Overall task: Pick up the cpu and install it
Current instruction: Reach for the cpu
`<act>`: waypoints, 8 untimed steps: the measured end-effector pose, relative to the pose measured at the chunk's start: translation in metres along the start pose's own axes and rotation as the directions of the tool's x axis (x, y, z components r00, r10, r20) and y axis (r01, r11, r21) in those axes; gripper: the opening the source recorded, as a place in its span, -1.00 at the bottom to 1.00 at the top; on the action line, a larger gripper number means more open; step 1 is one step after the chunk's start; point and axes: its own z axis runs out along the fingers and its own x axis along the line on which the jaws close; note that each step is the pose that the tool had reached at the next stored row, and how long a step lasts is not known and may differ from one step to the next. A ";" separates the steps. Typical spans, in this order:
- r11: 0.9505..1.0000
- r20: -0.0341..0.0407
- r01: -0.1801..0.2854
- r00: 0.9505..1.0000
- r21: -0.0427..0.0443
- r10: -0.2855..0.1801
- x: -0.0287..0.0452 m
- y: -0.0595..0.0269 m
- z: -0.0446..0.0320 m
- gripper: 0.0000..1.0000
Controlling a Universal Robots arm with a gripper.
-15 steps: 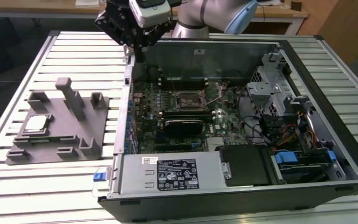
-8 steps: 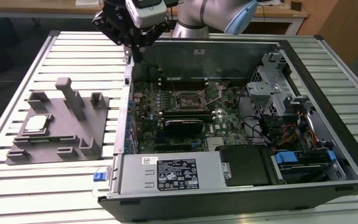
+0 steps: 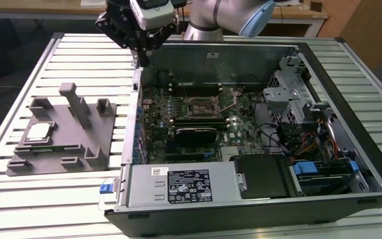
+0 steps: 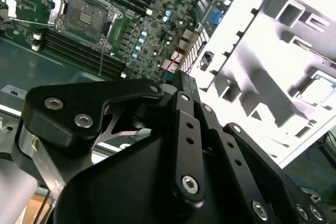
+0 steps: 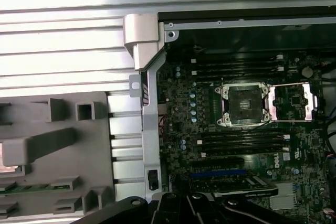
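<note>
Labels are the main writing here: a large black-and-white sticker [image 3: 189,185] covers the top of the grey power supply [image 3: 177,186] at the near end of the open computer case [image 3: 218,57], and a small white sticker [image 3: 159,171] sits just beside it. Both are crowded with fine print that is too small to make out. White lettering is also printed on the green motherboard [image 5: 181,124] in the first wrist view.

The arm [image 3: 224,15] reaches in from the far side of the slatted metal table [image 3: 78,50], its wrist bent so that the gripper [image 3: 141,60] points straight down. The gripper hangs over the case's far corner on the exterior view's left, above the side wall. Its black linkage tapers to a narrow point, drawn together and holding nothing.

The cpu [image 3: 39,131] lies flat in a recess of the grey plastic tray [image 3: 58,144], which rests on the table outside the case, on the exterior view's left. It is well apart from the gripper, and upright posts stand on the tray just behind it.

Inside the case the dark square socket [image 5: 245,103] sits bare, its metal frame [image 5: 293,100] swung open to one side, with rows of black memory slots [image 5: 244,141] running alongside
</note>
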 end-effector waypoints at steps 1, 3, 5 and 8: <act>1.000 0.000 0.000 1.000 0.000 0.000 0.0005 0.0000 0.0000 -0.79; 1.000 0.000 0.000 1.000 0.000 0.000 0.0017 -0.0001 0.0001 -0.79; 1.000 0.000 0.000 1.000 0.000 0.000 0.0028 -0.0002 0.0002 -0.79; 1.000 0.000 0.000 1.000 0.000 0.000 0.0045 -0.0003 0.0003 -0.79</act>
